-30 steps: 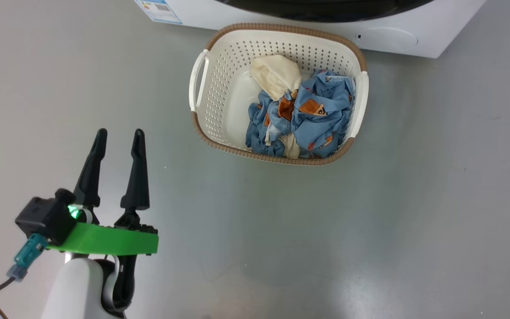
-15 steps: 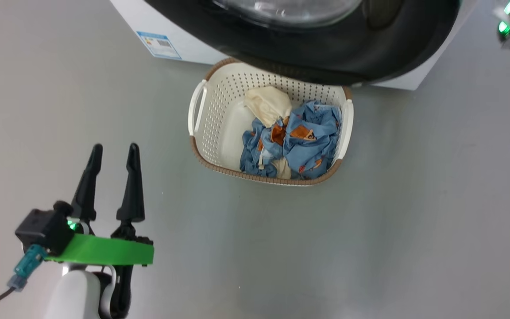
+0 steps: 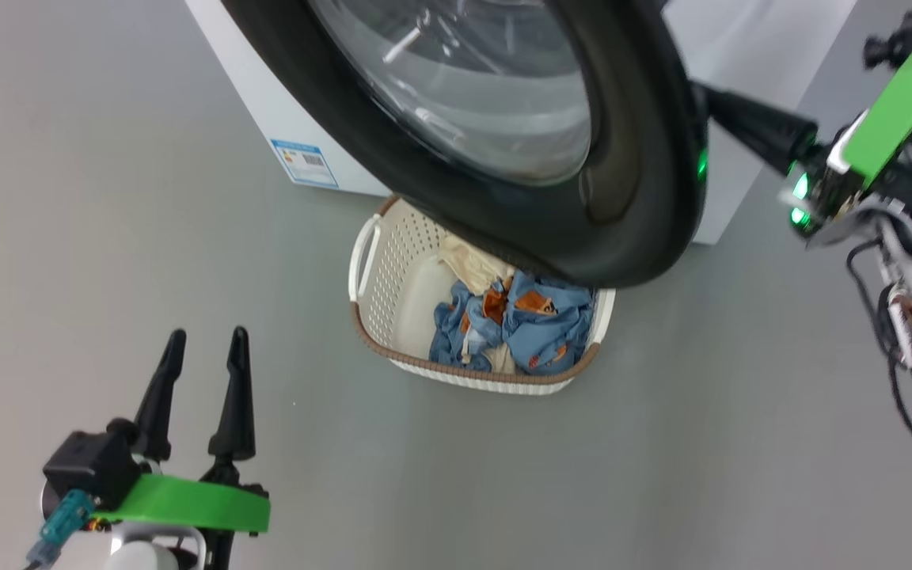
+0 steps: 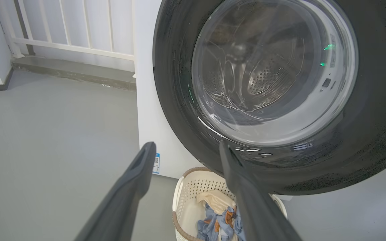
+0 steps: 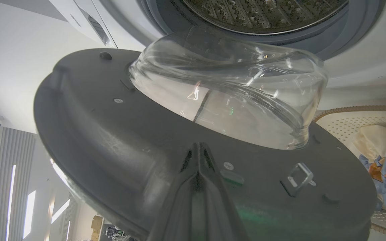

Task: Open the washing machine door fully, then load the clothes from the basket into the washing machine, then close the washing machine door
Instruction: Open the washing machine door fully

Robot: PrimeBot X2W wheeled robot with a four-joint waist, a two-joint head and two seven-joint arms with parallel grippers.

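Head view: the washing machine door (image 3: 630, 198) stands ajar, its black rim hanging over the far part of the basket (image 3: 369, 273). The basket sits on the grey floor (image 3: 108, 198) just in front of the white washing machine (image 3: 282, 111), near the blue energy label (image 3: 305, 162). The clothes (image 3: 539, 324), blue printed pieces with a cream piece behind them, lie heaped in the basket's right half. The left gripper (image 3: 204, 336) hovers at lower left, well apart from the basket, its fingers spread fully open and holding nothing. The right gripper (image 3: 721, 107) reaches in from the right, its fingertips hidden behind the door's edge.

Left wrist view: the left gripper (image 4: 186, 144) shows both fingers parted with only air between them. The door's outer face and window are beyond, with the basket and clothes below the door. A white railing (image 4: 79, 30) stands at the back left.

Right wrist view: the right gripper (image 5: 198, 147) has its two fingers pressed flat together, nothing between them, and its tips are at the door's dark inner face, just below the glass bowl (image 5: 233, 97). A metal latch hook (image 5: 300, 175) sits to the right of the fingers. The steel drum (image 5: 263, 13) and grey gasket (image 5: 347, 36) show above, uncovered. The basket and clothes are at the right edge
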